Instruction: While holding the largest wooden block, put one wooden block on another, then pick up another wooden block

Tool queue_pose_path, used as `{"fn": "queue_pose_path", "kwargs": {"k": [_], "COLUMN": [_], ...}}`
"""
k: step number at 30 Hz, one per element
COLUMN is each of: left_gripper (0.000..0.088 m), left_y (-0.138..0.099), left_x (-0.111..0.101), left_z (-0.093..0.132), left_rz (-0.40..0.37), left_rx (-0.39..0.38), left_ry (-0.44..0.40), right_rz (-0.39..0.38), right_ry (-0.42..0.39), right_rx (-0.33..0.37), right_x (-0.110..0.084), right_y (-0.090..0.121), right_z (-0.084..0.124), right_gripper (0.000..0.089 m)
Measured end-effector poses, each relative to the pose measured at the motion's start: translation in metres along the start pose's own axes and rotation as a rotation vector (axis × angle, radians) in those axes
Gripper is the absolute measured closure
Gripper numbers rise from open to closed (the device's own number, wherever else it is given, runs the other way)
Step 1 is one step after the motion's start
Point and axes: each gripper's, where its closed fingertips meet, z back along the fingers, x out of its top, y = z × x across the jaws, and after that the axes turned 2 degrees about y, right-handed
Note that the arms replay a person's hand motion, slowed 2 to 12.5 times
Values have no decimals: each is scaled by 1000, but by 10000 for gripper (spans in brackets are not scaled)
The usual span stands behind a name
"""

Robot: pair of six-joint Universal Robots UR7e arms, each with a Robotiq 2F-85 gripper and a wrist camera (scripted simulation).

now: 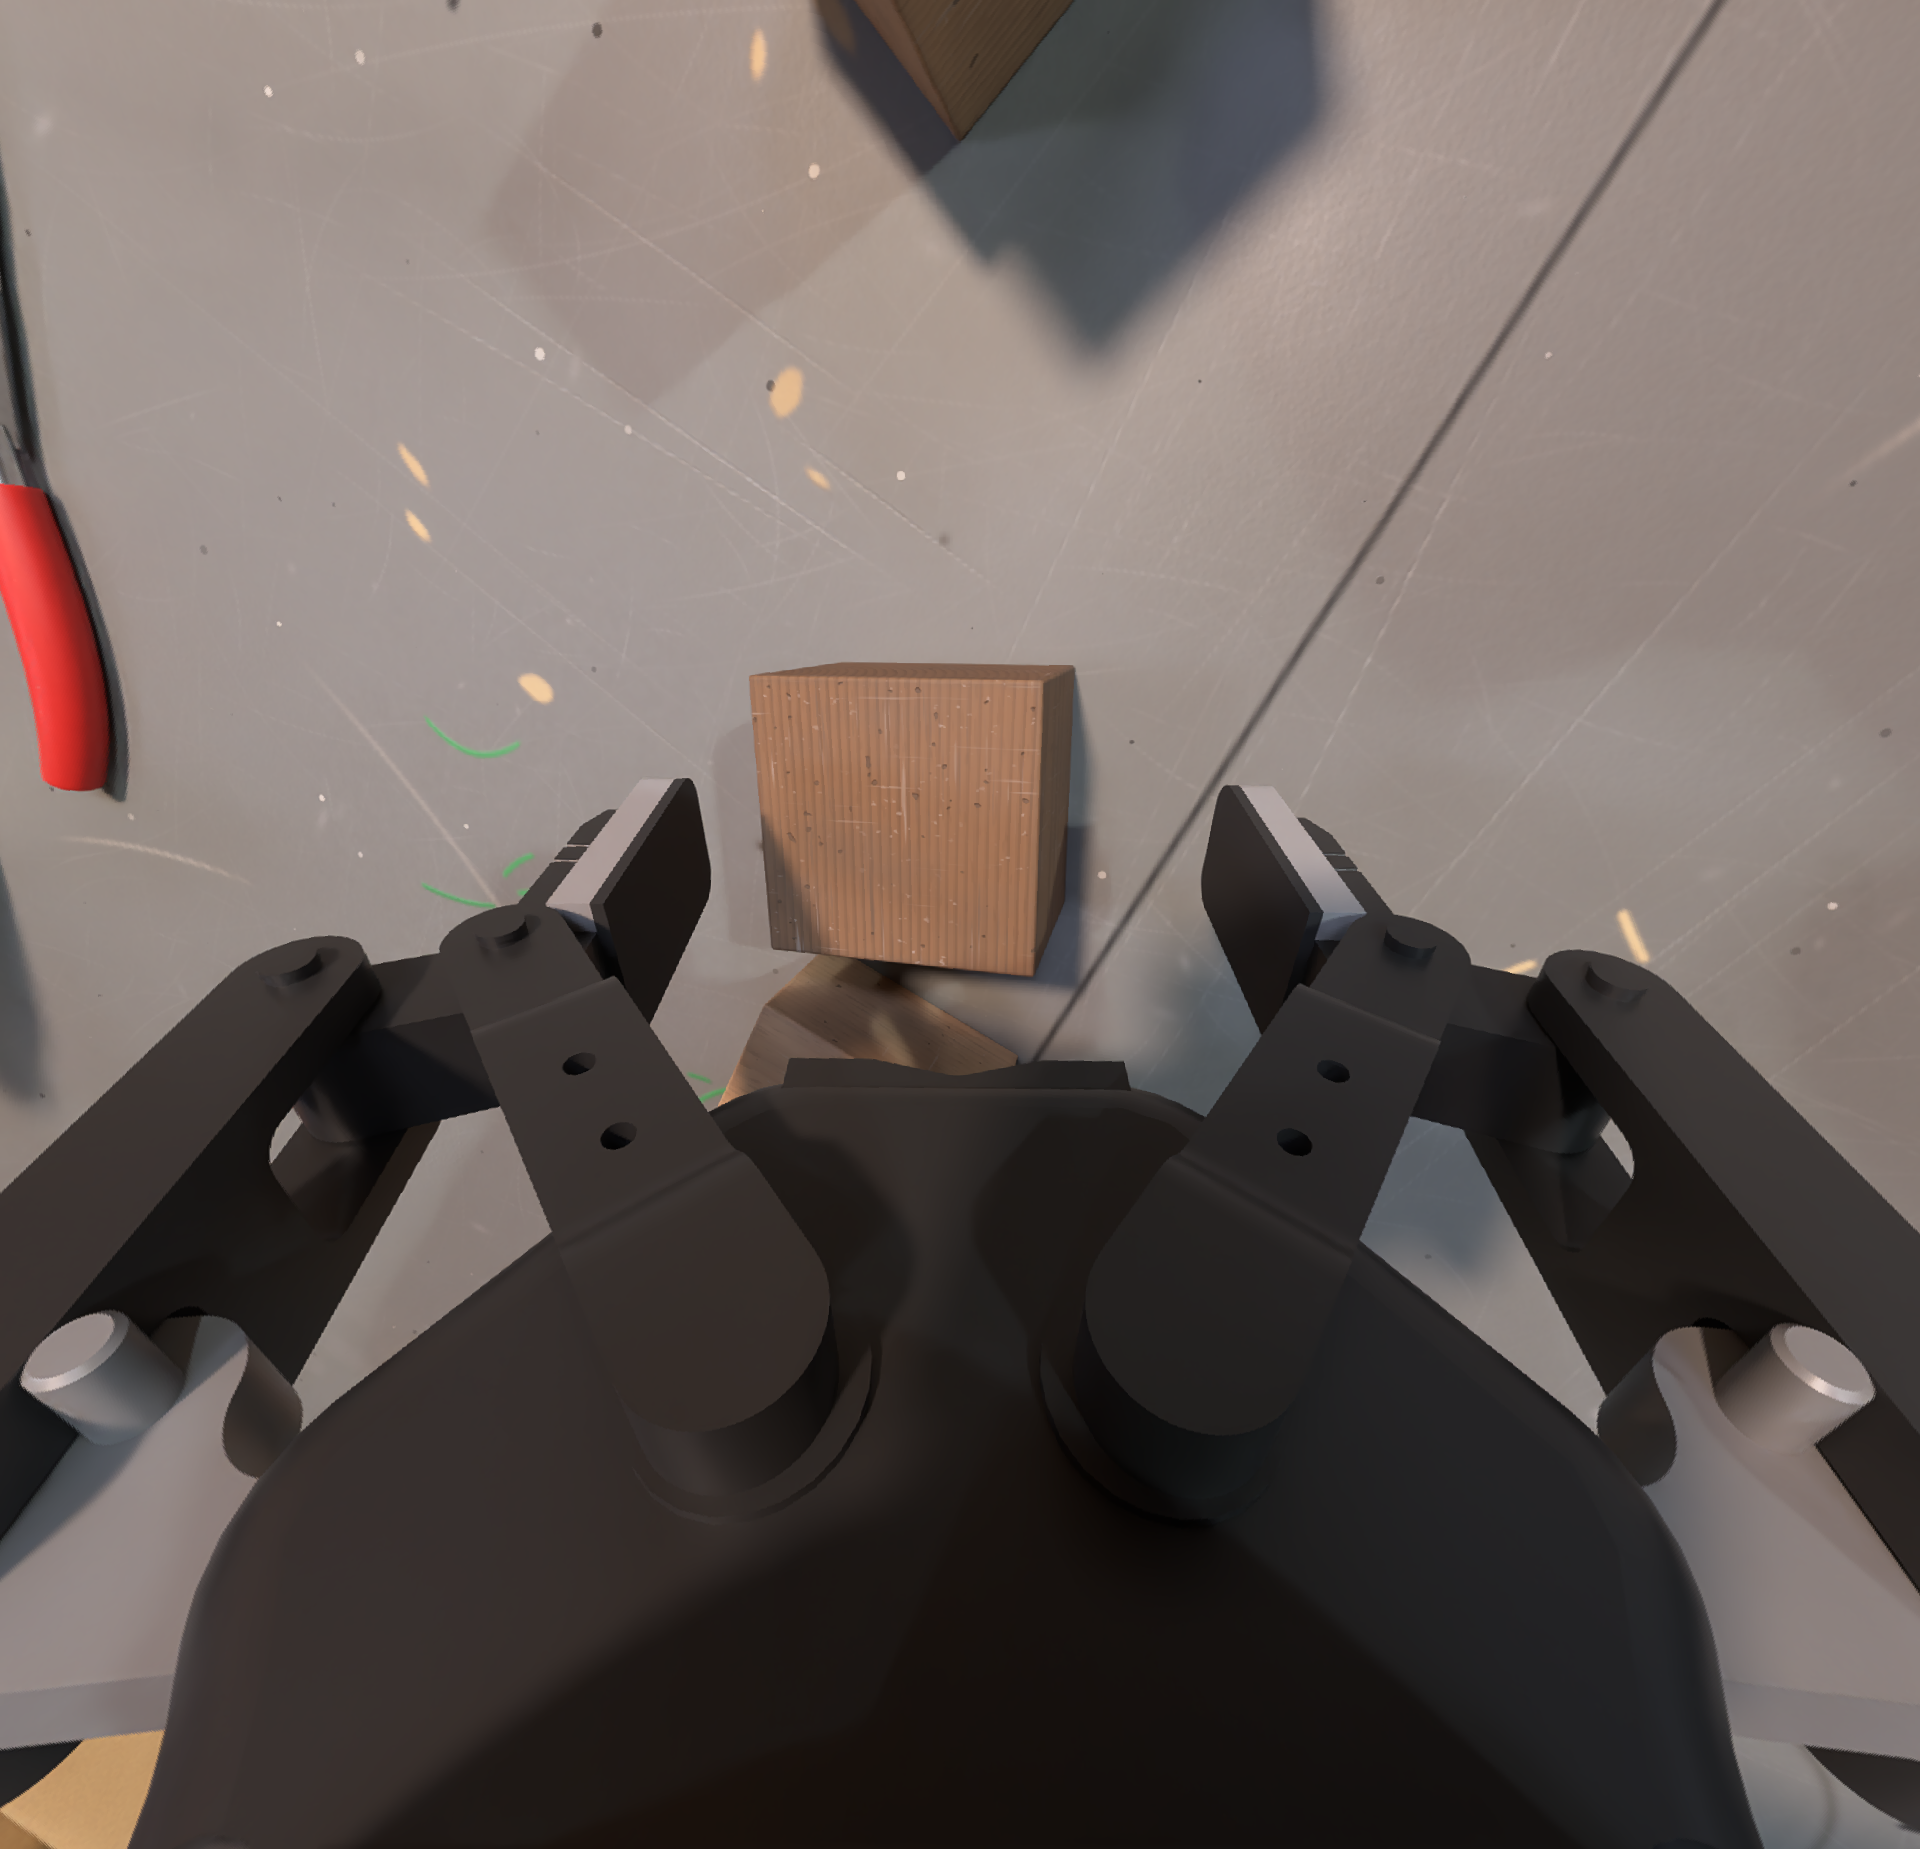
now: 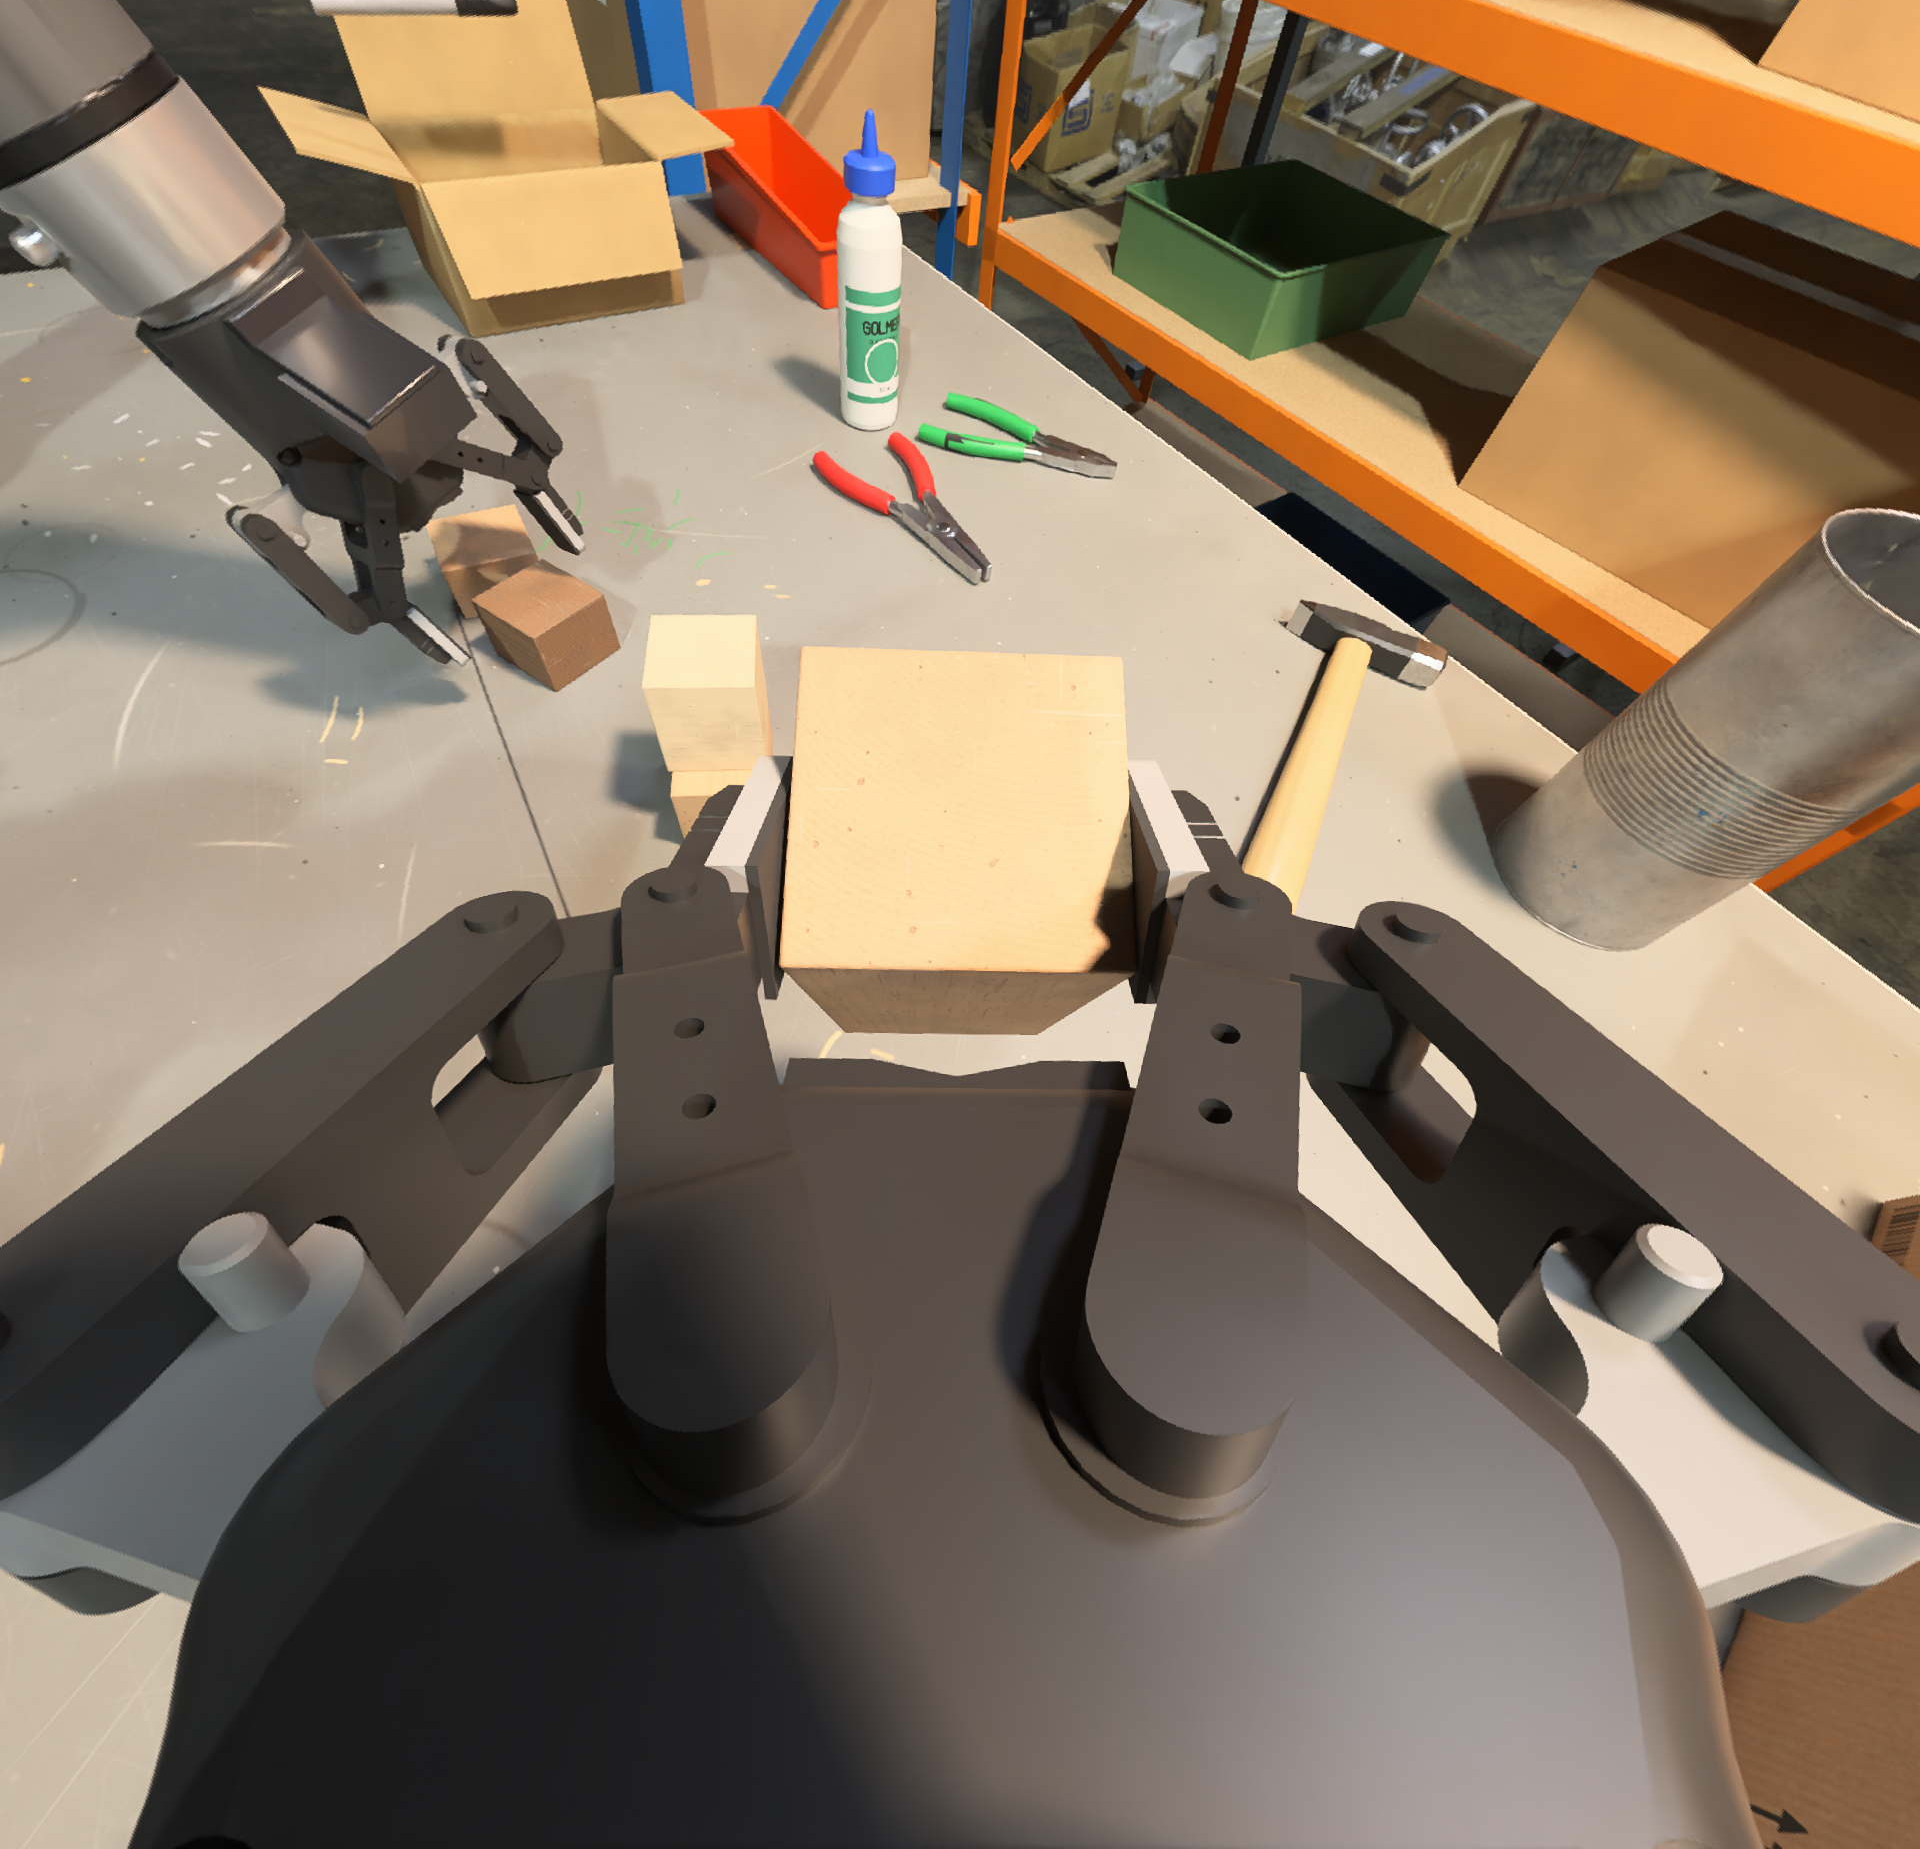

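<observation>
**Largest wooden block** (image 2: 951,812): pale, near-cubic, pinched between the fingers of the right gripper (image 2: 954,843) and held clear of the table (image 2: 1039,573). The pads press on two opposite side faces. No marked long axis; one broad face tilts up toward the camera. Judged rigid and fairly light, with flat dry faces that should grip well.

**Dark brown wooden block** (image 1: 909,817): a cube lying below and between the spread fingers of the left gripper (image 1: 956,864), which touch nothing. It seems to lean on or overlap a paler wooden block (image 1: 862,1025), mostly hidden behind the gripper body. From the right wrist view the two sit touching, the brown one tipped; whether it is properly stacked cannot be told. Grain lines run away from the camera. Best taken by opposite flat faces, jaws square to them; a corner hold would likely slip.

**Two light wooden blocks** (image 2: 707,693): one sits on the other, just beside the held block in the right wrist view.

**Other items on the table:** red-handled pliers (image 2: 904,506), green-handled pliers (image 2: 1013,438), glue bottle (image 2: 871,282), hammer (image 2: 1320,729), metal pipe (image 2: 1745,739), cardboard box (image 2: 520,178).
</observation>
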Motion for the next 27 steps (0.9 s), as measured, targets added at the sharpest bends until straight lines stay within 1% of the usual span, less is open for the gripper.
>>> {"fn": "queue_pose_path", "kwargs": {"k": [5, 9, 13, 20, 24, 27], "left_gripper": [54, 29, 28, 28, 47, 88], "left_y": [2, 5, 10, 10, 9, 8], "left_x": [0, 0, 0, 0, -3, -4], "left_z": [-3, -5, -6, -9, -11, -13], "left_rz": [11, 21, 26, 32, 34, 33], "left_rx": [-8, -7, 1, -20, -37, -54], "left_ry": [3, 5, 3, 6, 19, 27], "right_rz": [5, 5, 4, 6, 9, 11], "right_ry": [6, 7, 7, 16, 23, 26], "right_rx": [-1, 3, 7, 8, 7, 7], "right_x": [-1, -1, -1, -2, -3, -4], "right_y": [0, 1, 1, 0, 0, 0], "right_z": [0, -1, -2, -3, -3, -4], "right_gripper": [392, 392, 392, 392, 392, 392]}}
